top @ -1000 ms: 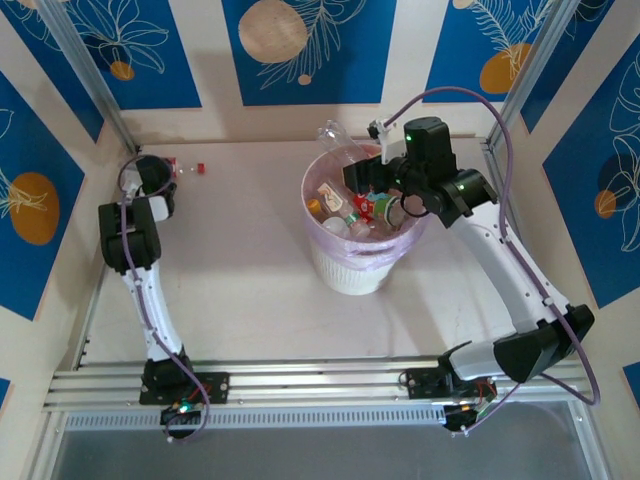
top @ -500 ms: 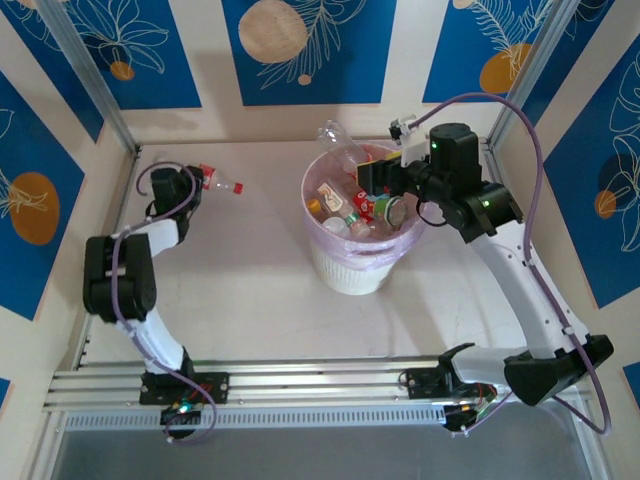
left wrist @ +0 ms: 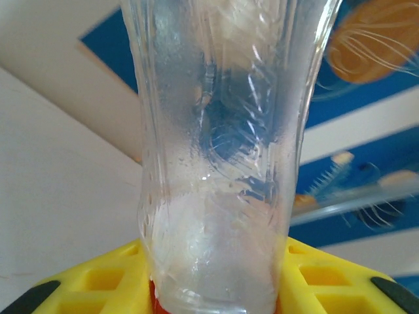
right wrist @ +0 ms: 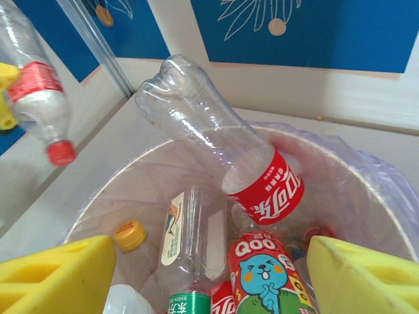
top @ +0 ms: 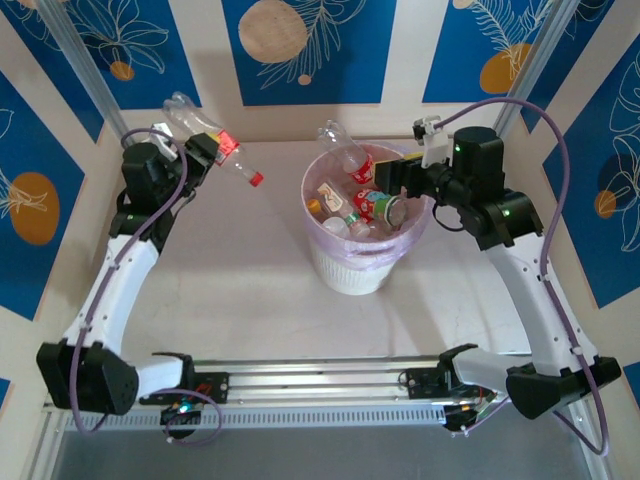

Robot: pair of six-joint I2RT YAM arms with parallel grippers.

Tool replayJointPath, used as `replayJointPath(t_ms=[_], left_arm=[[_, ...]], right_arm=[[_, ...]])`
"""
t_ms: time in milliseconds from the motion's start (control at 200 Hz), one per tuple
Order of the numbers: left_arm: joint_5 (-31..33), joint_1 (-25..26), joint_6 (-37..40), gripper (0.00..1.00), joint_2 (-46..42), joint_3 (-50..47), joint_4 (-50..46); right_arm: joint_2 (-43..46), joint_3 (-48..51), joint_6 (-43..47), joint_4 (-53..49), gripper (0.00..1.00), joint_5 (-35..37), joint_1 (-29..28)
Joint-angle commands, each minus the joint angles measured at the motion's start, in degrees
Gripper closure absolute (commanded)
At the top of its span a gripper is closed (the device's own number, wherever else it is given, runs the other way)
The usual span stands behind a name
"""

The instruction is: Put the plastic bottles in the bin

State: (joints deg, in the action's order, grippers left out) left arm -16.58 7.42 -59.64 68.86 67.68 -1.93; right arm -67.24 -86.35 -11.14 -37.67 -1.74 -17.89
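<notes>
**Left hand carrying a bottle toward the bin**

The bin [top: 352,268] stands on the tabletop [top: 230,290] and serves as the landmark here. Well to the left of it, toward the far corner, the left hand [top: 203,148] is closed on a clear bottle [top: 222,146] with a red label, its red cap [top: 256,179] pointing toward the bin. In the left wrist view the yellow fingers [left wrist: 98,288] press on both sides of that bottle's crushed body [left wrist: 216,163]. It looks to be lifted off the tabletop, though the top view alone does not make the height certain.

At the bin's right rim hovers the right hand [top: 397,182], its yellow pads [right wrist: 59,275] spread wide with nothing between them. Below it the bin is well filled: a Qoo-labelled bottle [right wrist: 265,275], a yellow cap [right wrist: 131,235] and several more. One larger red-labelled bottle [right wrist: 216,154] leans on the far rim, base sticking up and out.

The step in hand seems to be the carry. Next the left hand needs to bring its bottle over the bin's opening, clear of the left rim and the leaning bottle, then release. The right hand may need to give way.
</notes>
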Motion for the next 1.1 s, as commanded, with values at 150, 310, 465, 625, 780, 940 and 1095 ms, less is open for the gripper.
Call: replayJointPath(t_ms=[150,310,465,625,780,940,1095], left_arm=[[-3.12,12.54,-4.22,0.61,-2.73,7.44,-7.56],[-1.04,23.55,-6.61,0.62,1.16,10.04,-7.87],[2.41,31.97,-7.95,0.62,5.06,11.49,-6.02],[6.60,38.33,-7.74,0.62,10.63,15.27,-6.07],[8.85,41.17,-8.72,0.61,14.70,16.38,-5.63],[14.17,41.80,-8.19,0.51,15.24,15.99,-6.80],[16.13,42.04,-6.86,0.39,15.98,16.43,-7.73]], right_arm=[[1.77,0.54,-1.17,-1.88,0.22,-2.21,3.15],[1.40,0.17,-1.15,-1.47,0.22,-2.48,4.14],[0.92,0.89,-1.69,-0.40,0.22,-3.30,4.71],[0.84,1.62,-2.08,0.29,0.22,-4.28,4.75],[0.84,1.55,-2.00,0.40,0.22,-5.72,4.81],[0.93,1.79,-1.37,0.67,0.22,-7.94,4.65],[0.08,1.49,1.27,-0.99,0.22,-8.52,2.44]])
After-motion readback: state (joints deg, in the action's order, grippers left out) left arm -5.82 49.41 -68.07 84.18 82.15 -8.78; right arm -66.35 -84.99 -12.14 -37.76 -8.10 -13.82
